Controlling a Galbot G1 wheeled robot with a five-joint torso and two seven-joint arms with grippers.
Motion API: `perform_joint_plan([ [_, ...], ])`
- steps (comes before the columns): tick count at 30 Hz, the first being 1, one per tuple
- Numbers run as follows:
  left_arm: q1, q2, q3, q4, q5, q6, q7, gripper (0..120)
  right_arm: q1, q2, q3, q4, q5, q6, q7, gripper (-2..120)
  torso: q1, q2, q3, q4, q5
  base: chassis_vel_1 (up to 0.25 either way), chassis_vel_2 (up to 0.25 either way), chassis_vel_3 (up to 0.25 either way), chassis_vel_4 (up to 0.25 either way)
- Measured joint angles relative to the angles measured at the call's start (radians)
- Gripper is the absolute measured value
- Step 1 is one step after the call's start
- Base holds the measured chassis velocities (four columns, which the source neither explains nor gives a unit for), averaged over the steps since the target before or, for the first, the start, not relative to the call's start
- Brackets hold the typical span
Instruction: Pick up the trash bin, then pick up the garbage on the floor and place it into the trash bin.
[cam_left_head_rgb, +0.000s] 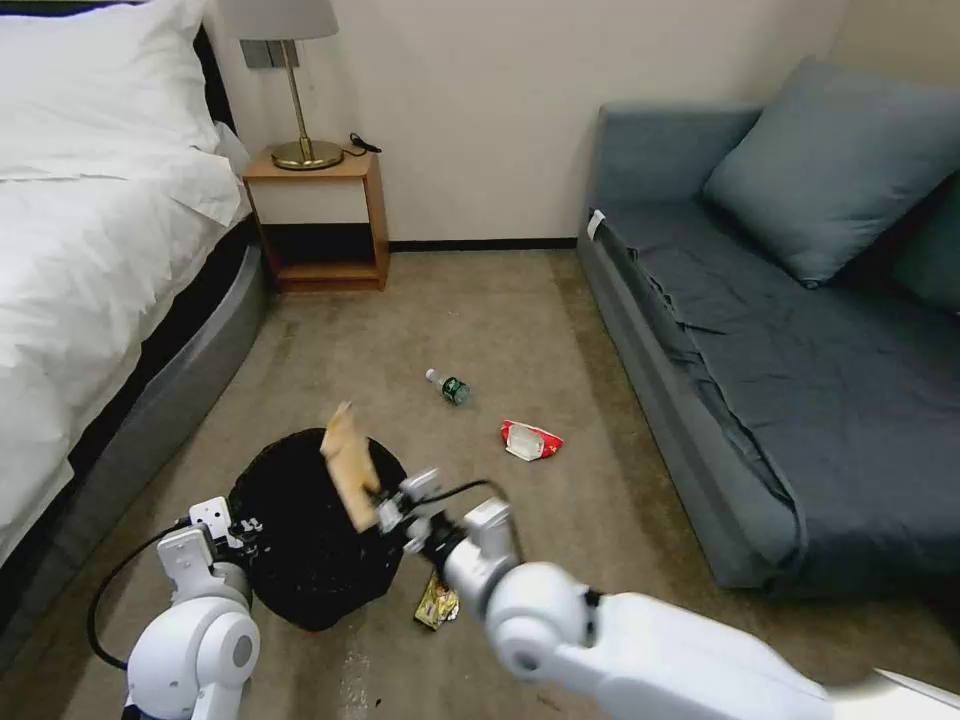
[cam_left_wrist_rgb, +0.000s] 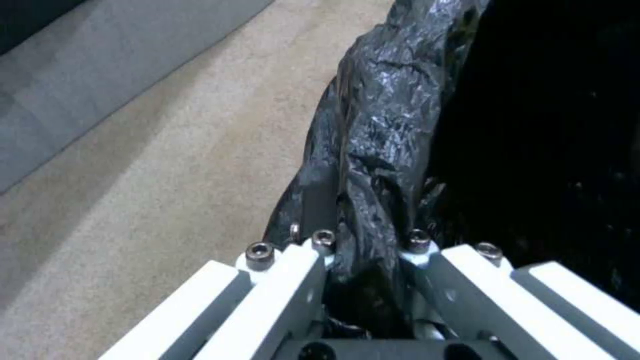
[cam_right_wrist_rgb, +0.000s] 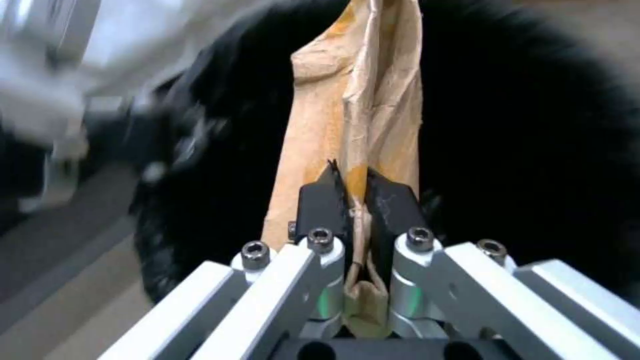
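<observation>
The black trash bin (cam_left_head_rgb: 305, 535) with its glossy bag liner (cam_left_wrist_rgb: 373, 130) hangs just above the carpet, my left gripper (cam_left_head_rgb: 245, 525) shut on its near left rim. My right gripper (cam_left_head_rgb: 385, 515) is shut on a crumpled brown paper bag (cam_left_head_rgb: 348, 465), which it holds over the bin's mouth; the right wrist view shows the black pads (cam_right_wrist_rgb: 320, 200) pinching the bag (cam_right_wrist_rgb: 353, 100). On the floor lie a gold-brown wrapper (cam_left_head_rgb: 437, 603) by the bin's right side, a red-and-white wrapper (cam_left_head_rgb: 530, 440), and a small clear bottle with a green label (cam_left_head_rgb: 449, 387) farther off.
A bed (cam_left_head_rgb: 90, 270) with white linen runs along the left. A grey sofa (cam_left_head_rgb: 800, 360) fills the right. A wooden nightstand (cam_left_head_rgb: 318, 225) with a brass lamp (cam_left_head_rgb: 290, 90) stands at the far wall. Open carpet lies between bed and sofa.
</observation>
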Motion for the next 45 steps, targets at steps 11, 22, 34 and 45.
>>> perform_joint_plan([
  [11, 0.009, -0.002, -0.011, -0.01, 0.001, -0.003, 0.0, 2, 0.025, 0.013, -0.03, -0.035, -0.051, -0.014, 0.011, 25, 0.0, 0.0, 0.0, -0.0003, 0.0001, 0.0, 0.0, 0.0, 0.0],
  [22, 0.009, -0.001, -0.013, -0.007, 0.001, -0.004, 0.0, 2, 0.005, 0.02, 0.046, 0.011, -0.052, -0.021, 0.013, 66, 0.0, 0.0, 0.0, -0.0003, 0.0002, 0.0, 0.0, 0.0, 0.0],
  [34, 0.001, 0.005, -0.053, 0.007, 0.02, -0.018, 0.001, 2, -0.039, -0.158, 0.291, 0.044, -0.022, -0.199, 0.226, 99, 0.0, 0.0, 0.0, -0.0006, 0.0005, 0.0, 0.0, 0.0, 0.0],
  [45, 0.001, 0.001, -0.063, 0.02, 0.02, -0.022, 0.002, 2, -0.063, -0.065, 0.063, -0.156, 0.085, -0.241, 0.346, 100, 0.0, 0.0, 0.0, -0.0003, 0.0001, 0.0, 0.0, 0.0, 0.0],
])
